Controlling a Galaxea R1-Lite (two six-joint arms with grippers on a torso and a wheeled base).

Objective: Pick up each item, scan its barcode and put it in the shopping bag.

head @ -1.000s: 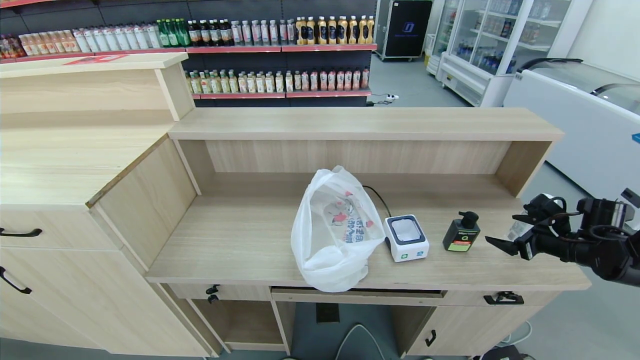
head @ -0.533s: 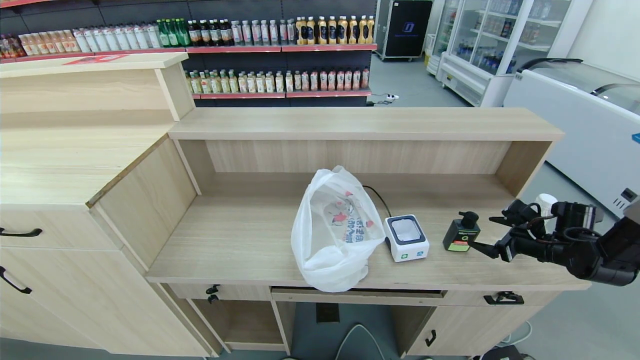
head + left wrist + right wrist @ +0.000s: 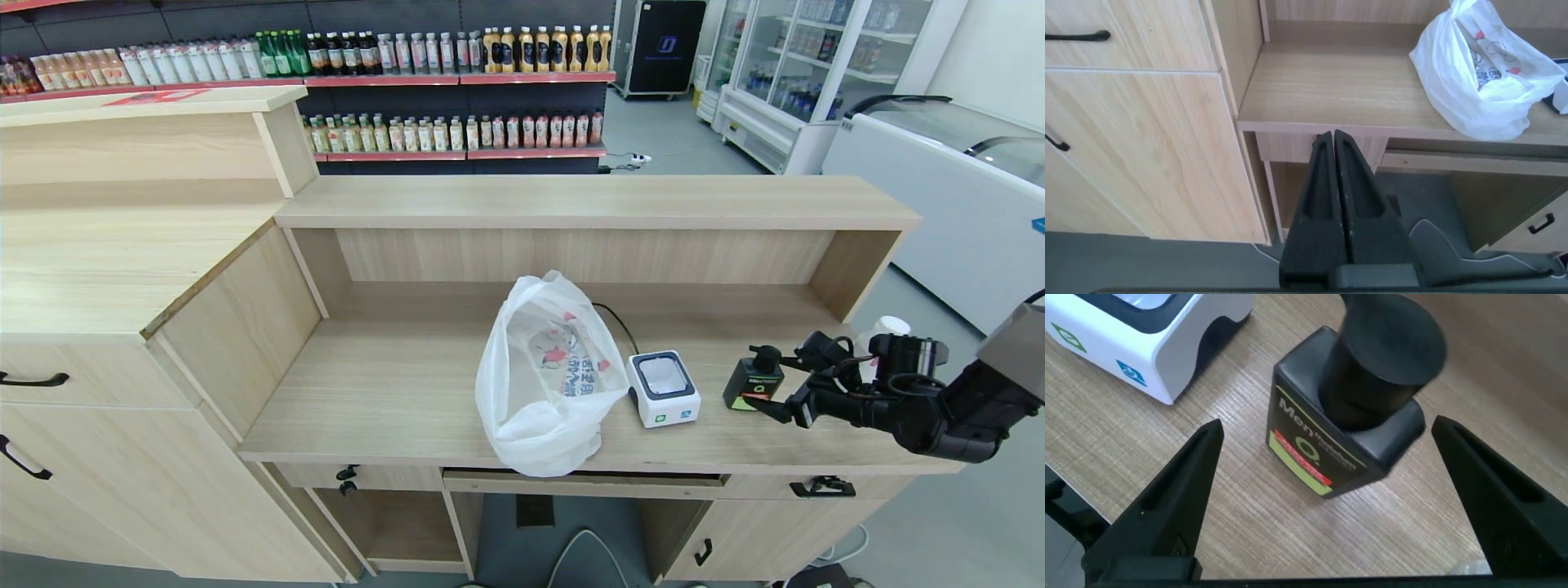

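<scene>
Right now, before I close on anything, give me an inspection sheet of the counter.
Surface: wooden counter, raised ledge behind it.
Job's things: black pump bottle upright, right of the scanner; white bag standing left of the scanner; white-capped item at the counter's right end, mostly hidden.
Clutter: nothing seen.
Grippers: right gripper open, tips either side of the bottle, not touching; left gripper shut, low in front of the counter.
Cables: black cable runs from the scanner behind the bag.
Surroundings: drink shelves, glass-door fridges, chest freezer.
</scene>
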